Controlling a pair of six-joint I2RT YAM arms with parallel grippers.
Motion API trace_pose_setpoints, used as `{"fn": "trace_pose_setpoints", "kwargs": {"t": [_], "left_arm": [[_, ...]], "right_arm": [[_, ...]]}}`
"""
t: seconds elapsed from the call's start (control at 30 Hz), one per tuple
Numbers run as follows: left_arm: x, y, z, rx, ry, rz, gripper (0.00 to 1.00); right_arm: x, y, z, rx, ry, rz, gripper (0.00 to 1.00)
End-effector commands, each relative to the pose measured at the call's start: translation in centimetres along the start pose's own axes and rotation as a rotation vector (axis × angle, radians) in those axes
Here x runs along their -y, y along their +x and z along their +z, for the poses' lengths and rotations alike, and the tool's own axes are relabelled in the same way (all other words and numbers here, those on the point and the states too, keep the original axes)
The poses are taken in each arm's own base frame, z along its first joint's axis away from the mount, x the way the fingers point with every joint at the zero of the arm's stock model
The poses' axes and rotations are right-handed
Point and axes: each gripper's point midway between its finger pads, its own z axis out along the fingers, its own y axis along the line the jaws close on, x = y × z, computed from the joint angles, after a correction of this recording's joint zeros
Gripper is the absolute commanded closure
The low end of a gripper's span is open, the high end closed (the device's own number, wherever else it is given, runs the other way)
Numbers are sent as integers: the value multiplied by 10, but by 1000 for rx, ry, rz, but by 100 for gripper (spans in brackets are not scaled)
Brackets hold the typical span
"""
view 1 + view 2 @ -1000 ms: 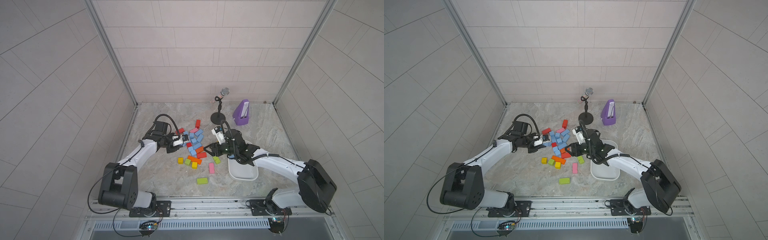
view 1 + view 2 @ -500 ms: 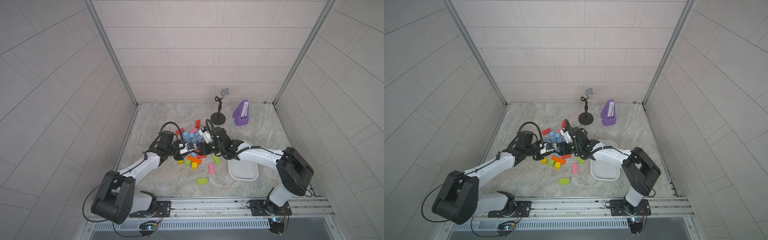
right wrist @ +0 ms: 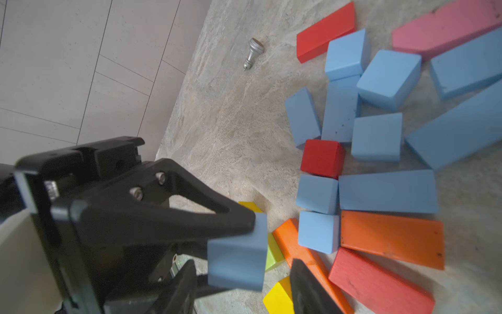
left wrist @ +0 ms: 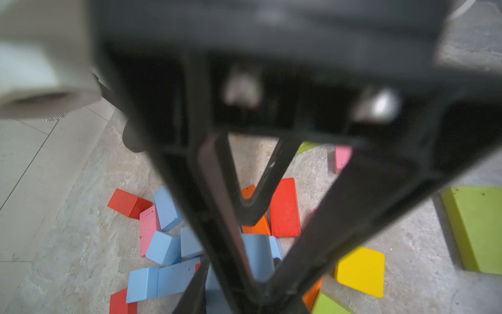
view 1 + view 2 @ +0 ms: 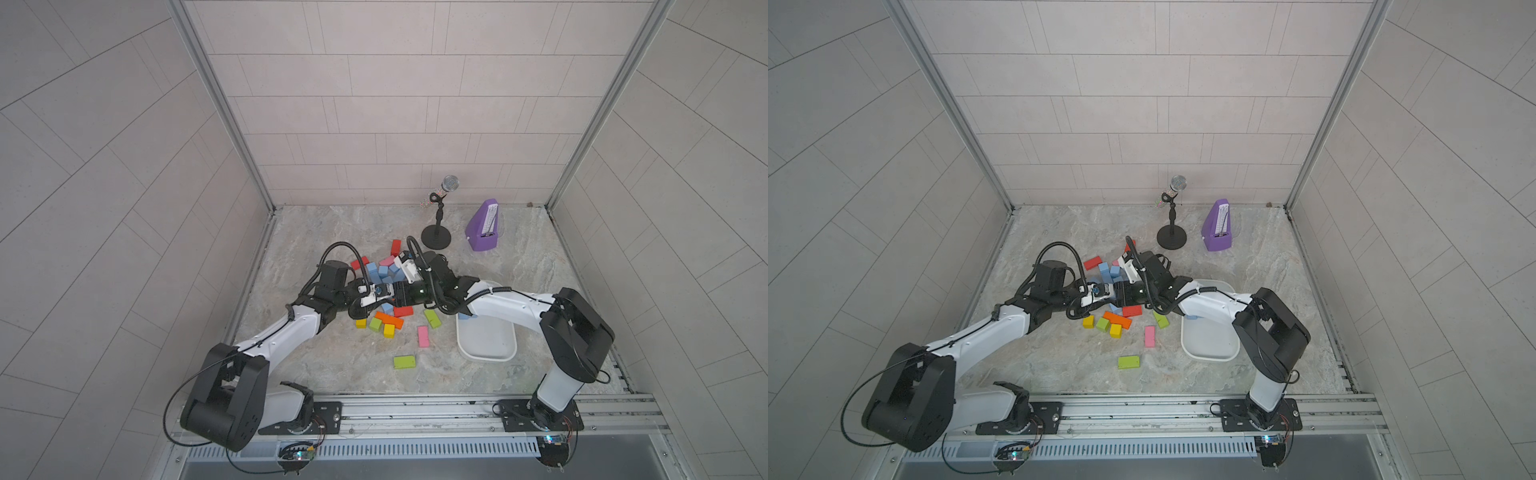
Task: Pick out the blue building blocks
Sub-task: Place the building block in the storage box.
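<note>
Blue building blocks (image 5: 382, 272) lie clustered on the stone-patterned table (image 5: 332, 365), near the middle of the workspace in both top views, packed against a red block (image 3: 322, 159) and an orange block (image 3: 391, 239). One blue block (image 3: 235, 261) is up off the table, pinched between the fingers of my left gripper (image 4: 259, 288), which is clamped on it above a yellow block (image 3: 278, 297). My right gripper (image 3: 245, 271) faces it head-on, jaws apart on either side of that same block; the one finger (image 3: 308, 291) plainly seen in the right wrist view stands clear of the block's side. Just beside my right arm sits a white tray (image 5: 486, 358), with a pink block (image 5: 423, 336) and a green block (image 5: 404, 361) lying apart on the near side of the pile. Toward the back wall stand a microphone (image 5: 435, 240) on its stand and a purple metronome (image 5: 482, 228). A small silver peg (image 3: 254, 53) lies alone on the table near a wall, well apart from the blocks.
</note>
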Motion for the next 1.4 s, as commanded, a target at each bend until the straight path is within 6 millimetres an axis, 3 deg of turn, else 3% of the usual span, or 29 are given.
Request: {"fn": "trace_pose_setpoints", "kwargs": {"t": [0.0,0.07,0.23,0.33,0.47,0.57,0.73,0.8,0.93,1.1,1.37], "left_arm": [[3,-15,-3,54,7,24,80],[4,-17,-2,58,10,23,81],[2,-18,-1,49,2,17,77],[1,-20,-2,51,-3,-6,59],[-7,-29,-6,51,-6,-83,24],[-16,-35,-10,17,11,-185,14],[-49,-39,-8,45,-125,-497,12],[-44,-38,-3,68,-99,-535,12],[-38,-31,4,44,-78,-589,12],[-42,-35,-2,19,-90,-587,12],[-42,-38,-5,0,-76,-591,12]], "right_arm": [[0,-4,7,9,1,10,48],[0,-4,8,8,-5,13,50],[-5,-6,2,25,-20,1,74],[1,-10,-12,48,5,-18,80],[34,-11,-49,63,115,-30,82],[67,-6,-86,58,221,-30,82],[132,21,-153,-11,523,-32,82],[157,35,-177,-67,639,-5,80],[188,59,-206,-164,783,64,79],[217,75,-215,-203,865,125,78],[228,78,-196,-240,834,161,74]]}}
